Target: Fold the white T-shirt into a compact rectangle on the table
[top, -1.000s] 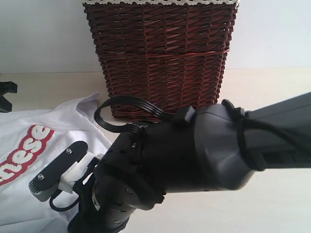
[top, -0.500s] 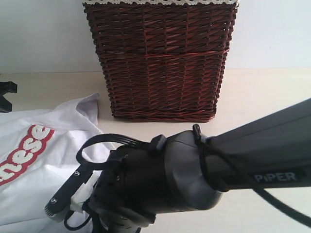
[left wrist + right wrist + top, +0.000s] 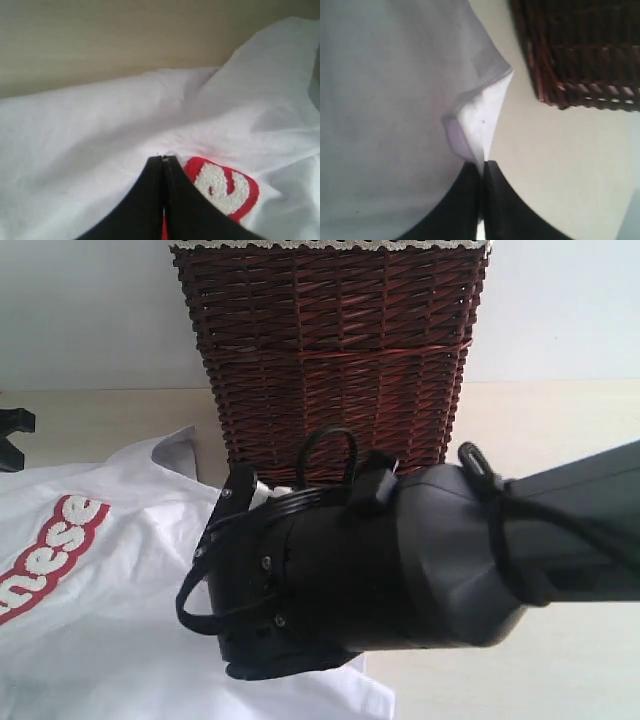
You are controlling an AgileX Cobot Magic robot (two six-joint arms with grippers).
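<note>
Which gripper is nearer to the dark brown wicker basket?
Right. The right gripper pinches the white cotton T-shirt beside the basket; the left gripper pinches it at its red lettering, farther off.

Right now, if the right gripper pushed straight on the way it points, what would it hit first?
The T-shirt. The right gripper is shut on its raised edge, and more white cloth lies dead ahead. The basket sits off to one side, probably out of that line.
</note>
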